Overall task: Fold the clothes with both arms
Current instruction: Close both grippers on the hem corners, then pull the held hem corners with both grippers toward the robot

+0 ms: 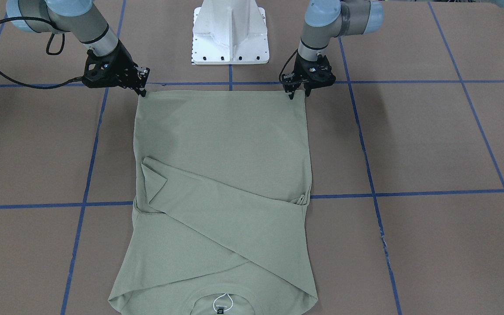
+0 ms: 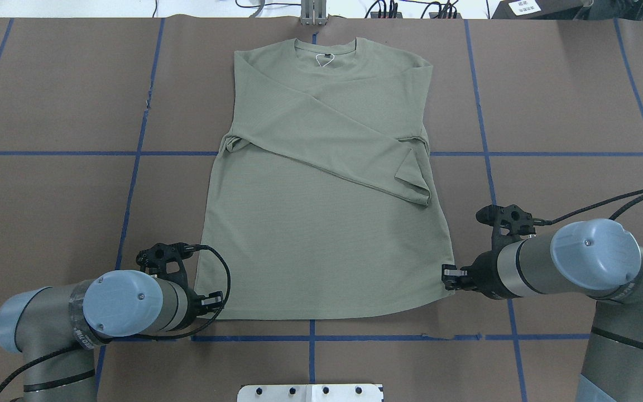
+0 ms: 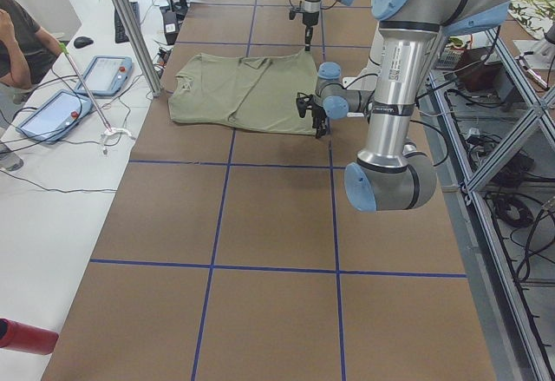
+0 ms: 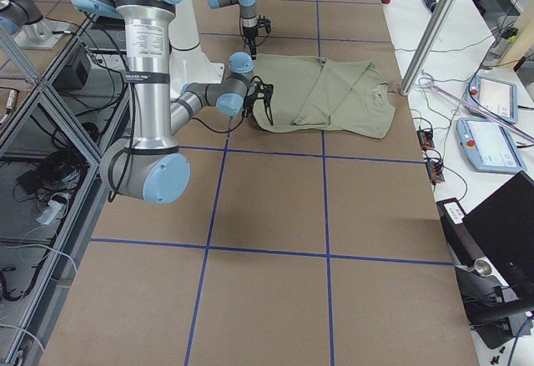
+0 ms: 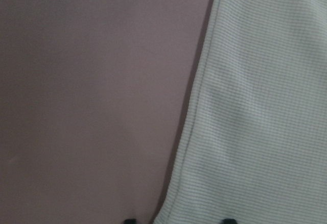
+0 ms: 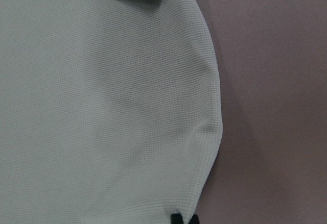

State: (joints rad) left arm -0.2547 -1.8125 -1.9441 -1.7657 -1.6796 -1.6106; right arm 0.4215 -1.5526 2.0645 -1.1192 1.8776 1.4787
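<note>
Brown table (image 1: 431,140), flat shirt (image 1: 221,140); left fingers (image 1: 291,92) apart, right fingers (image 6: 177,219) tight on hem.

The shirt (image 2: 321,223) was pale sage green, finely ribbed, its neck label (image 2: 326,56) dark at twelve o'clock overhead. Blue tape lines (image 2: 76,152) gridded the brown table (image 2: 48,223). The left arm (image 2: 59,312) and right arm (image 2: 528,262) were grey with light-blue joint caps (image 2: 123,296).
</note>
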